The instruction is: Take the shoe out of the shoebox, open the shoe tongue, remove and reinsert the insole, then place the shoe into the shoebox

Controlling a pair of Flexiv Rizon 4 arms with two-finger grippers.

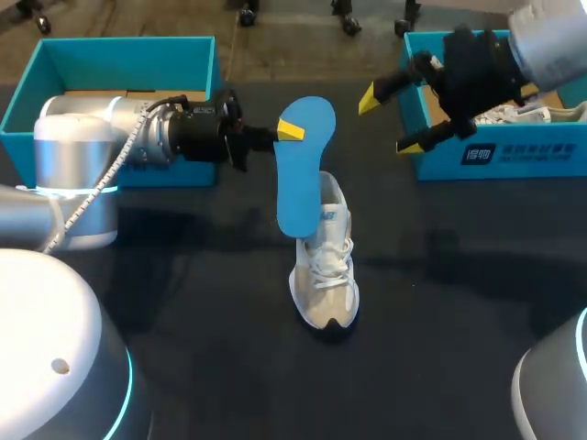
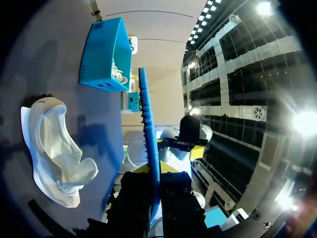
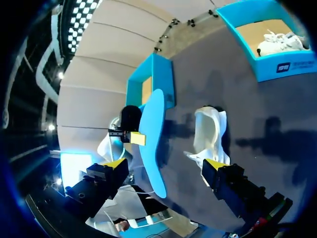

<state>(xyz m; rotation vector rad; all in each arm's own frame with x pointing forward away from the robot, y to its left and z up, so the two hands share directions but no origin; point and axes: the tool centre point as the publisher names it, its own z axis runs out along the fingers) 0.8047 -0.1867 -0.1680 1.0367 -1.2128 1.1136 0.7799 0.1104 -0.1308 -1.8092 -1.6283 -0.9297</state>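
Note:
A white shoe [image 1: 326, 275] stands on the dark table, toe toward me, also seen in the left wrist view [image 2: 54, 148] and the right wrist view [image 3: 212, 130]. My left gripper [image 1: 289, 131] is shut on a blue insole [image 1: 301, 174], held upright with its lower end at the shoe's heel. In the left wrist view the insole [image 2: 148, 124] shows edge-on between the fingers of that gripper [image 2: 156, 176]. My right gripper [image 1: 390, 121] hangs open above the table to the insole's right, holding nothing. From its own view the right gripper [image 3: 165, 164] faces the insole [image 3: 152, 144].
A blue shoebox [image 1: 500, 158] at the back right holds another white shoe [image 1: 523, 115]. A second blue shoebox [image 1: 110, 55] stands at the back left, behind my left arm. Bare dark table lies in front of and around the shoe.

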